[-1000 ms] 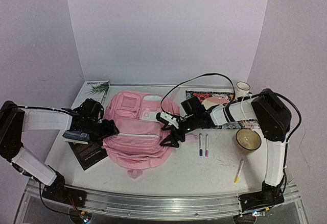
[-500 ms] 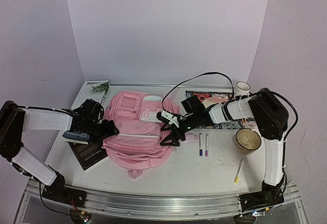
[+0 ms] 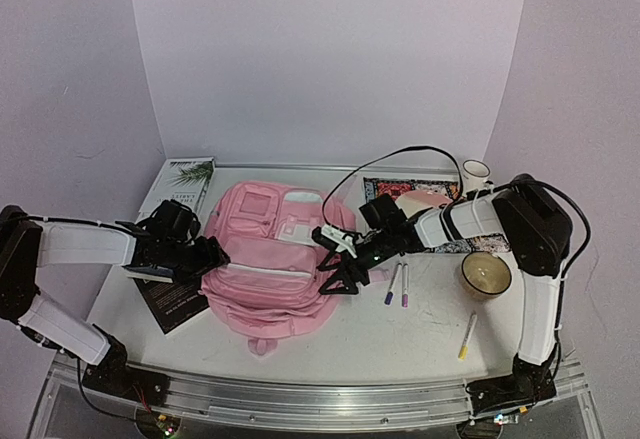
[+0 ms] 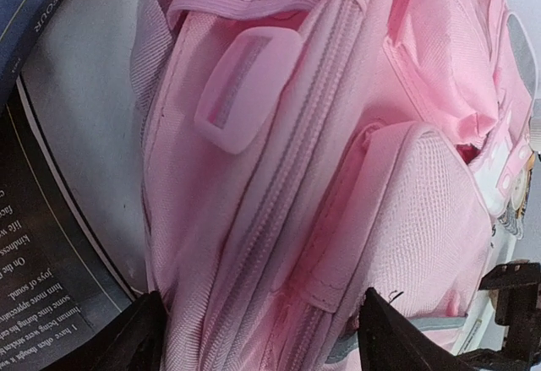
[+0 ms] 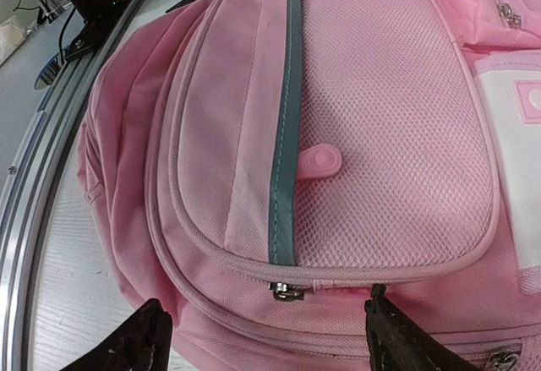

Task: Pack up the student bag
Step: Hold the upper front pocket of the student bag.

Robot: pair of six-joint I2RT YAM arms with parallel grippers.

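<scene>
The student bag is a large pink backpack lying flat mid-table, front pockets up. My left gripper is at its left side. In the left wrist view it is open, its fingers wide apart astride the bag's side fabric and zip line. My right gripper is at the bag's right edge. In the right wrist view it is open just above the front pocket's metal zip slider, and the bag fills the view.
A black book lies under my left arm, and another book lies at the back left. Two purple-tipped pens, a yellow pen, a candle jar, a white mug and a patterned book sit to the right.
My right gripper has moved a little toward the near edge along the bag's right side. The bag shifted slightly and the left purple pen now lies tilted. My left gripper has barely moved.
</scene>
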